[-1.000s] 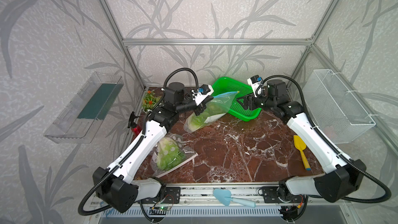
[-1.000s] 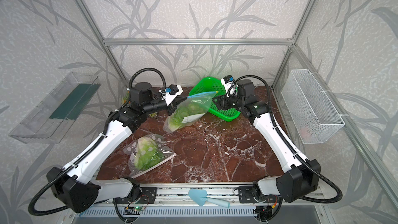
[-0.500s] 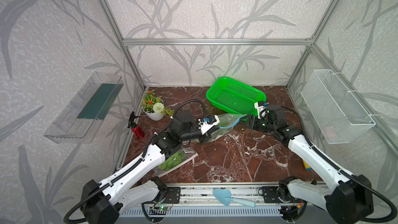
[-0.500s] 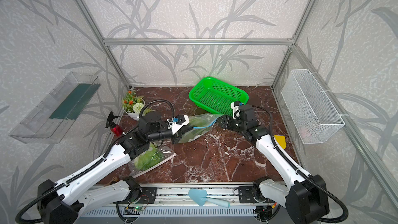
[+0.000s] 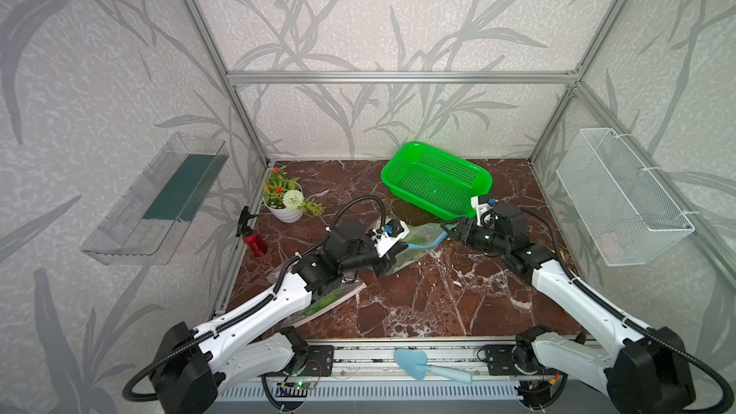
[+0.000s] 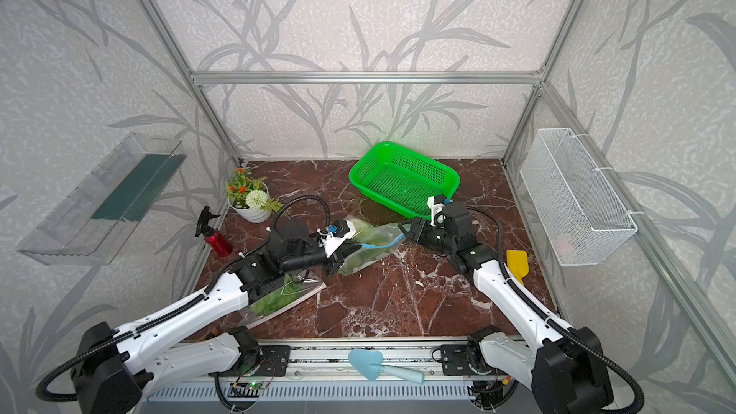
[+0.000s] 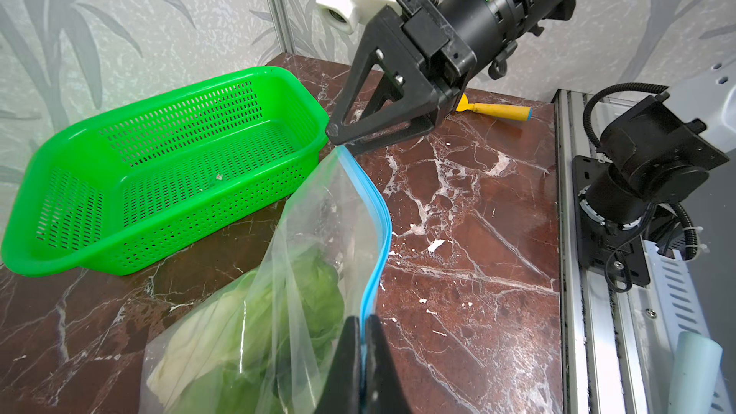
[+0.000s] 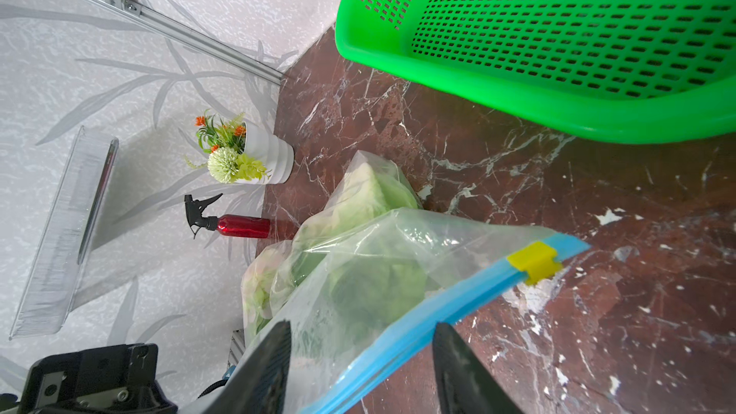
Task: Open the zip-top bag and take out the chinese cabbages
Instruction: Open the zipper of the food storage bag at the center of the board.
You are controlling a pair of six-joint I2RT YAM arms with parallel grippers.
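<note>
A second ago I was holding the zip-top bag (image 5: 420, 238) high up by the green basket (image 5: 434, 181). Now its bottom is resting low on the table (image 5: 438, 300), just in front of the basket. My left tool (image 7: 361, 336) is still pinching the bag's blue zip strip (image 7: 374, 240), shut tight. My right tool (image 8: 360, 326) is standing open, narrower than before, with the blue strip lying between its two fingers, near the yellow slider (image 8: 535, 258). The chinese cabbages (image 7: 223, 336) are still sitting inside the bag.
</note>
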